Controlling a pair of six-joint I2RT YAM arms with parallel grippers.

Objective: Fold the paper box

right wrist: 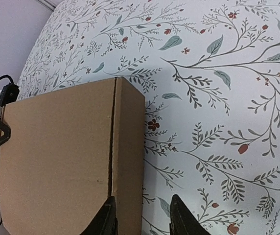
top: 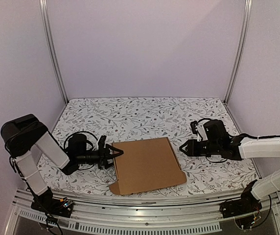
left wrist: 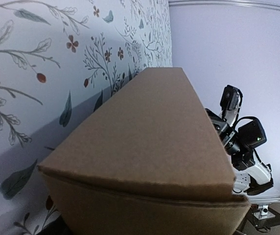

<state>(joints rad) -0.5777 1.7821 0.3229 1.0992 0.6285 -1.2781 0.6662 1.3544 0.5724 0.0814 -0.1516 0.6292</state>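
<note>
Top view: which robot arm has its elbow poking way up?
The left arm: its black elbow rises high above the table, while the right arm lies low, stretched toward the paper box.

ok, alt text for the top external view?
A flat brown box lies closed on a floral-print table. The left end effector is at its left edge; the right end effector points at its right edge from close by.
</note>
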